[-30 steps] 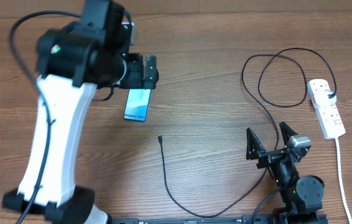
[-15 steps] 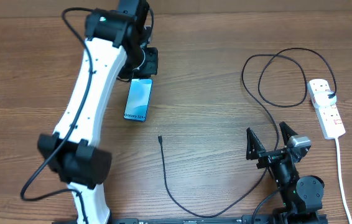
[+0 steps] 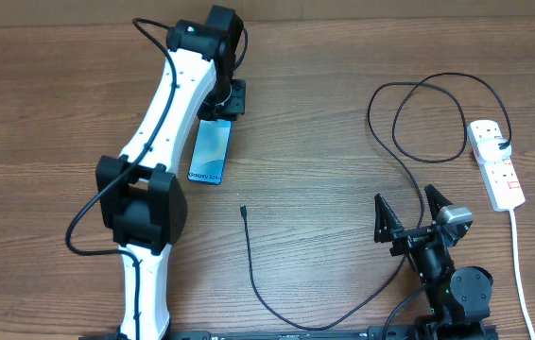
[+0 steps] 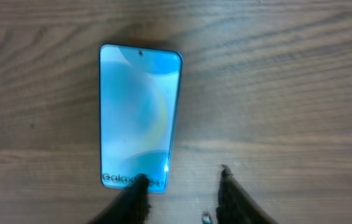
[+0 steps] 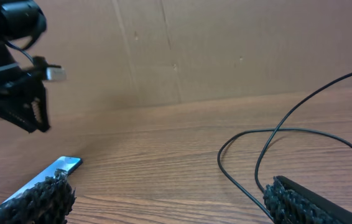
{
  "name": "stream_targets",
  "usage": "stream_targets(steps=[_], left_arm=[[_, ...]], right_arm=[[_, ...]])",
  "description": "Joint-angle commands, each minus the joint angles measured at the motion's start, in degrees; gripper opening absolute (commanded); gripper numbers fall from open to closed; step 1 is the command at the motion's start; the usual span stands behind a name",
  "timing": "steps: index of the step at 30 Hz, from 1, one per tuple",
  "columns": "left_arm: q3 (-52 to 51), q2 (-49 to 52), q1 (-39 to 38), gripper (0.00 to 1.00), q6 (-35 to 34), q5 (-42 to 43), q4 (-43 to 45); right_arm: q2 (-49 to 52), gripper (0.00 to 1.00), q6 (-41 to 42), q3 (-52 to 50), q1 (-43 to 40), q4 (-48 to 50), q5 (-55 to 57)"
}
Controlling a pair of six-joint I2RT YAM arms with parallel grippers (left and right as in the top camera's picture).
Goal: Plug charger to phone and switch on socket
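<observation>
**Q:** Where is the slim smartphone with the light blue screen [image 3: 209, 151] [image 4: 140, 115]?

**A:** It lies flat on the brown wooden tabletop [image 3: 324, 104], below the left gripper [image 3: 223, 102] [image 4: 179, 186]. The jaws are slightly open. In the wrist view one fingertip [image 4: 134, 194] overlaps the phone's lettered end; contact cannot be told.

**Q:** And the long thin black charger cable [image 3: 253, 274]?

**A:** Its plug tip lies loose near the phone, not touching it. The cable loops right to the white power strip [image 3: 496, 165]. The right gripper [image 3: 407, 210] [image 5: 170, 202] sits well above the table, jaws wide apart and empty.
</observation>
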Motion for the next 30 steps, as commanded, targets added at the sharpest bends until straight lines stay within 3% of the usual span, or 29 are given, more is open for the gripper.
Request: stream_targets(steps=[1,2,3,7,17,30], left_arm=[[1.18,2.51,0.31,0.54,0.2,-3.82,1.09],[1.18,3.3,0.31,0.73,0.22,-3.76,1.22],[1.18,3.93,0.31,0.85,0.52,-3.65,1.14],[1.14,6.99,0.31,1.0,4.39,-3.58,0.04],[1.11,13.57,0.42,1.0,7.1,-3.63,-1.03],[0.98,14.05,4.39,1.0,7.69,-2.54,-2.01]], right_arm=[[-0.5,1.0,0.13,-0.59,0.15,0.22,0.35],[-0.5,1.0,0.11,-0.59,0.15,0.22,0.35],[-0.5,1.0,0.11,-0.59,0.15,0.22,0.35],[-0.5,1.0,0.11,-0.59,0.15,0.22,0.35],[-0.5,1.0,0.11,-0.59,0.15,0.22,0.35],[-0.5,1.0,0.11,-0.59,0.15,0.22,0.35]])
